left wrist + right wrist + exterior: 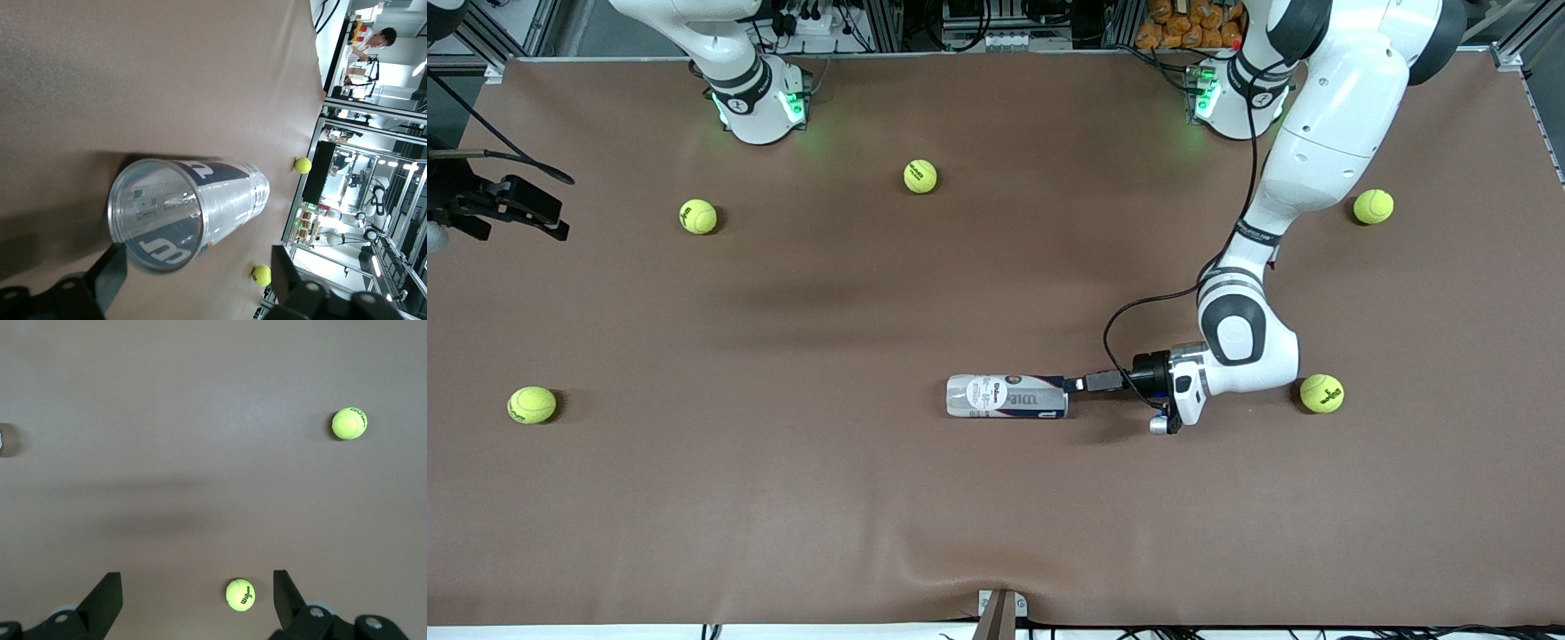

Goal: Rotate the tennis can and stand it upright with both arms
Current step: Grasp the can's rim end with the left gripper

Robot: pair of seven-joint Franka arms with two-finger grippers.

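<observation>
The tennis can [1007, 396] lies on its side on the brown table, mid-table, nearer the front camera. Its silver-rimmed open end faces the left arm's end of the table. My left gripper [1076, 384] is low at that end, level with the table, and open. In the left wrist view the can [190, 203] points away from me, its rim reaches between my open fingers [110, 277], and the left gripper [197, 257] is not closed on it. My right gripper [197, 577] is open and empty, high over the right arm's end of the table.
Several yellow-green tennis balls lie scattered: one [1321, 393] beside my left wrist, one [1373, 206] farther off, and others [920, 176], [698, 216], [532, 404] toward the right arm's end. A silver-grey metal bracket sits at the table's near edge.
</observation>
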